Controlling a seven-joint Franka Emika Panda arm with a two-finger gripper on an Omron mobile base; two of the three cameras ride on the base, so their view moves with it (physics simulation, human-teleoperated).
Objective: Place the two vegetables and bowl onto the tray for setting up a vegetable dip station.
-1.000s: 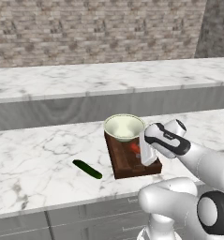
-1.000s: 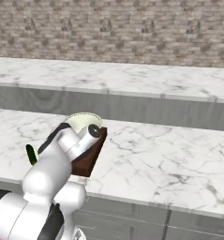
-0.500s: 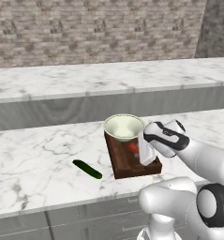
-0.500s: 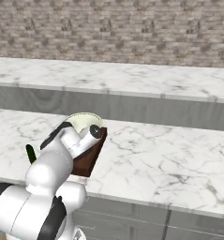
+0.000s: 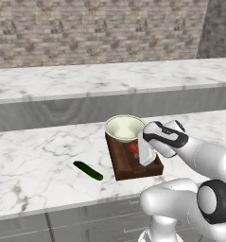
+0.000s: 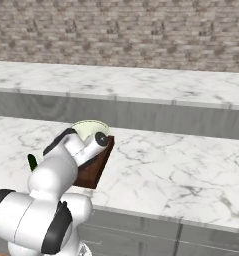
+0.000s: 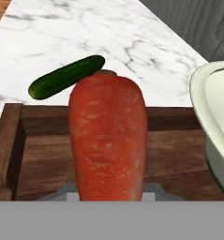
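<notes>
Over the tray (image 7: 48, 164), beside the bowl (image 5: 124, 128), my claw (image 5: 142, 152) clamps the carrot (image 7: 108, 140); next comes lowering, release, then the cucumber (image 5: 88, 170).

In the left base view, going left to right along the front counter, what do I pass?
Cucumber → tray with the bowl on its far end → carrot → gripper.

Kitchen: marble counter (image 5: 39, 165), brick wall (image 5: 86, 28), grey cabinet fronts (image 6: 201, 240).
</notes>
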